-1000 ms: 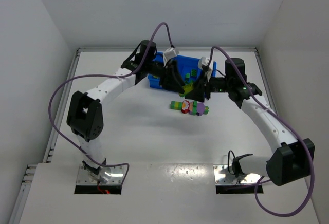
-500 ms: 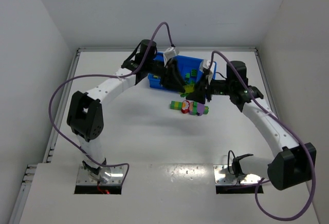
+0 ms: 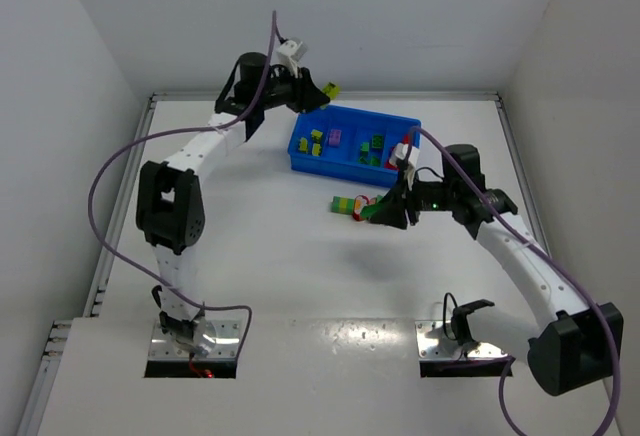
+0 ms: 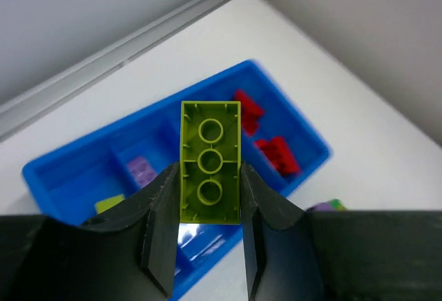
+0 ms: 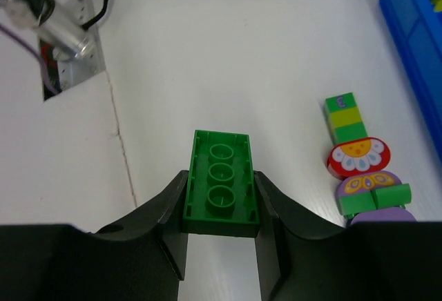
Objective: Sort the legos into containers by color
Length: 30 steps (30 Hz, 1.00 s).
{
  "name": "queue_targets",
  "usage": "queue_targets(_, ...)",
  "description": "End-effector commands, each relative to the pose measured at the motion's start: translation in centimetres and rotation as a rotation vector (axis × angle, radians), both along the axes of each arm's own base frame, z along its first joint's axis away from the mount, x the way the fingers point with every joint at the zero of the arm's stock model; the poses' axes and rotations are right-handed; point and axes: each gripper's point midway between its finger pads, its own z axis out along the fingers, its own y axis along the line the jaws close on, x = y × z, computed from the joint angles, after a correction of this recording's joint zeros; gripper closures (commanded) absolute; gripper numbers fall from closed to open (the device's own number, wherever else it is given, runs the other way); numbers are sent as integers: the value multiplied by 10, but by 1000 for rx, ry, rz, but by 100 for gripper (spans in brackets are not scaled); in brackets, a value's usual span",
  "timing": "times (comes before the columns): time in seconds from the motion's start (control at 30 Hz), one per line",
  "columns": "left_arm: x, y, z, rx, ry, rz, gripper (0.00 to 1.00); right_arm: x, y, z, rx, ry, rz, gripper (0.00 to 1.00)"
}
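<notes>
My left gripper (image 3: 320,90) is raised beyond the far left corner of the blue tray (image 3: 345,111) and is shut on a yellow-green brick (image 3: 329,89), which shows underside-up in the left wrist view (image 4: 210,163). The tray (image 4: 62,170) below holds red bricks (image 4: 266,135), a purple brick (image 4: 141,170) and a yellow one (image 4: 109,204). My right gripper (image 3: 380,212) is well above the table in front of the tray, shut on a dark green brick (image 5: 221,183). Beside it lie a green-yellow striped stick (image 5: 345,118) and a red flower piece (image 5: 359,157) joined to purple and green pieces (image 5: 373,190).
The striped stick (image 3: 345,204) and the flower pieces (image 3: 365,202) lie on the white table just left of my right gripper. White walls close in the table at the back and sides. A base plate with cables (image 5: 65,32) shows in the right wrist view.
Both grippers were close together over the tray. The left one has swung back to the far left with the yellow-green brick. The right one has dropped toward the near side with the green brick.
</notes>
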Motion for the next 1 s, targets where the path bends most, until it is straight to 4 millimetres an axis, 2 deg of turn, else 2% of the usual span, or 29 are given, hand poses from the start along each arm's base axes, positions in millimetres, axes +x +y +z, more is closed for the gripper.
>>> queue_targets(0.0,36,9,-50,129,63,203,99,23,-1,21,36,-59,-104,100)
queue_targets(0.03,43,11,-68,149,87,230,97,27,0,21,42,-53,-120,100)
queue_targets(0.07,43,9,-77,168,105,246,97,32,1,30,61,-80,-126,100)
queue_targets(0.1,46,11,-85,179,114,266,97,39,1,25,58,-48,-155,100)
queue_targets(0.13,51,16,-91,193,120,303,97,44,3,35,71,-63,-159,100)
queue_targets(0.2,56,18,-106,219,134,342,97,55,3,41,82,-78,-190,100)
queue_targets(0.27,64,26,-108,241,123,396,97,72,2,46,90,-60,-264,100)
queue_targets(0.3,67,27,-119,256,141,406,97,76,1,46,91,-45,-286,100)
queue_targets(0.33,69,28,-122,264,148,414,97,83,1,53,105,-40,-314,100)
queue_targets(0.37,75,32,-119,273,142,451,96,89,1,50,99,-23,-335,100)
queue_targets(0.4,76,36,-126,294,163,466,93,96,-2,53,94,-31,-372,100)
queue_targets(0.43,78,37,-136,309,180,472,88,100,-3,51,98,-16,-395,100)
queue_targets(0.47,79,38,-139,312,194,483,70,107,-7,55,95,-22,-437,100)
queue_targets(0.5,79,39,-137,314,193,492,62,114,-7,51,90,-13,-458,100)
queue_targets(0.53,79,37,-142,310,208,485,46,119,-11,46,80,1,-495,100)
queue_targets(0.57,79,37,-142,310,208,485,40,125,-12,48,79,-11,-511,100)
queue_targets(0.63,74,32,-147,290,237,466,32,138,-17,37,54,10,-572,100)
queue_targets(0.7,70,29,-134,248,235,455,32,149,-20,39,48,11,-610,100)
queue_targets(0.73,70,28,-128,227,235,462,31,156,-23,25,22,32,-638,100)
queue_targets(0.77,69,29,-122,211,231,475,31,163,-24,29,20,22,-653,100)
queue_targets(0.87,66,36,-91,135,237,504,31,189,-29,20,-14,8,-708,97)
queue_targets(0.97,53,35,-66,91,230,413,30,212,-31,16,-52,-19,-735,97)
